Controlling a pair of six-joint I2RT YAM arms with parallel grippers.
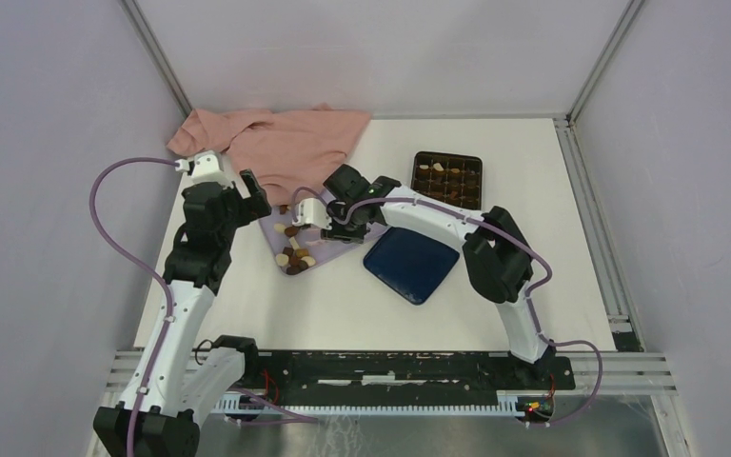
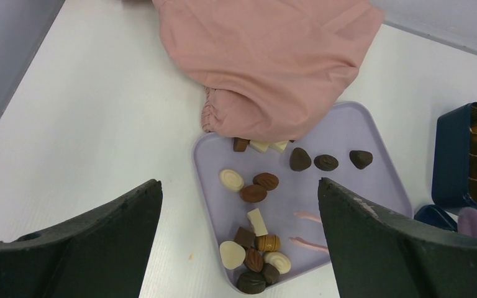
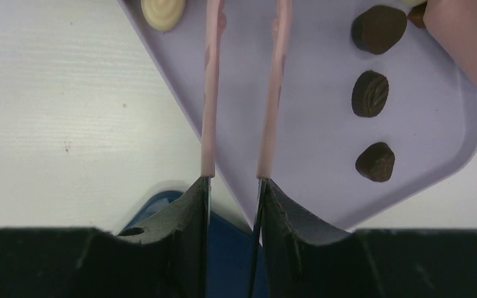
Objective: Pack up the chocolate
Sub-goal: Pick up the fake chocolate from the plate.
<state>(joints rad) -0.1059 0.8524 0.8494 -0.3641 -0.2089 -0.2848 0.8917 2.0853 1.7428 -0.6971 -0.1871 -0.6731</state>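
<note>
The right gripper (image 3: pixel 234 183) is clamping a pair of pink tongs (image 3: pixel 273 93), whose two arms are reaching out over a bare stretch of the lilac tray (image 3: pixel 323 155). The tong tips are standing apart with nothing between them. The left gripper (image 2: pixel 239 186) is hanging high up off the tray's left side with its jaws spread wide, holding nothing.

The chocolate (image 2: pixel 253 194) is lying loose on the tray. Seventeen pieces are showing in the left wrist view:
- Three are sitting in a row at the far edge.
- Three dark ones are lying in a line toward the right.
- Three are near the left rim.
- Eight are bunched at the near corner.

One pink cloth (image 2: pixel 273 56) is lying crumpled on the white table (image 1: pixel 343 305). It is drooping over the tray's far edge and partly covering the far row of three. That is the only thing crowding the pieces.

One dark blue box (image 2: pixel 453 161) with a grid insert is sitting well to the right of the tray. Some of its cells are holding pieces, too small to count. One dark blue lid (image 1: pixel 411 264) is lying flat just beside the tray's right corner, between the tray and the right arm's elbow.
</note>
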